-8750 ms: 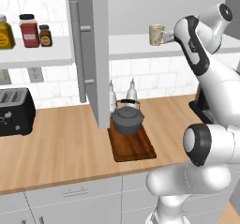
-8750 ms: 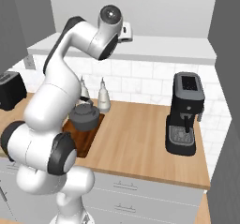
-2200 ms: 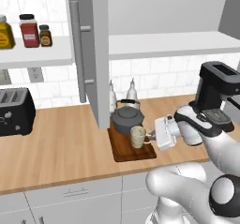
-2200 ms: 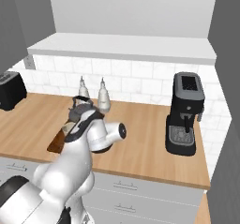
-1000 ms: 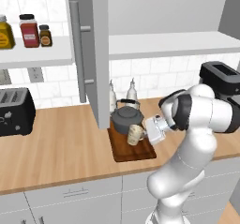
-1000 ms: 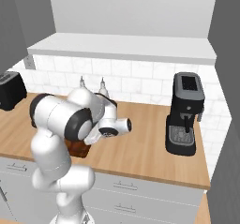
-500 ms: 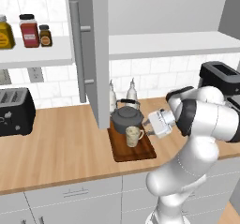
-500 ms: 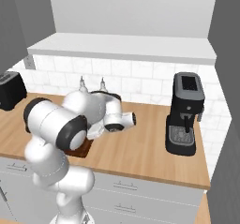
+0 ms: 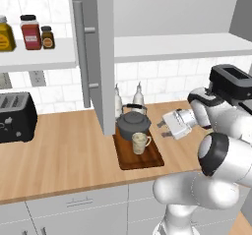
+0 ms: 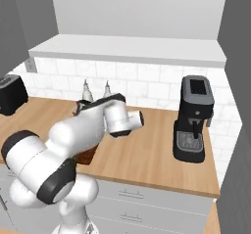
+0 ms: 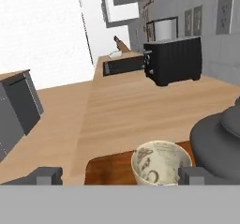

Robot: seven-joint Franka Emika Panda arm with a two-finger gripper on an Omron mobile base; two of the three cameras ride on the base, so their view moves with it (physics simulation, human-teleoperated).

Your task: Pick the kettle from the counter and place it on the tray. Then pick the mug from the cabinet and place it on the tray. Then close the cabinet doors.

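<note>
**On the tray: kettle and mug both parked, doors not shut**

On the tray (image 9: 145,161) I've got the kettle (image 9: 133,125) sitting at the back end and the mug (image 9: 140,142) right in front of it, nearly touching. Both are upright. That dark board lies on the worktop (image 9: 64,153), just under the open left cabinet door (image 9: 104,57), which sticks out toward me with its silver bar handle facing left.

My end effector (image 9: 163,129) hangs a bit to the right of the mug, fingers spread wide and nothing between them. From the hand view I'm looking down into the mug (image 11: 161,164), which sits between the two fingertips (image 11: 47,175) without either one touching it, and the kettle (image 11: 219,136) bulks up on the right.

Other stuff around: black toaster (image 9: 16,117) at the left end of the worktop, two white bottles (image 9: 138,96) behind the kettle against the tiles, jars (image 9: 30,32) up on the white shelf (image 9: 39,60), and a coffee machine (image 10: 194,119) off to the right.
</note>
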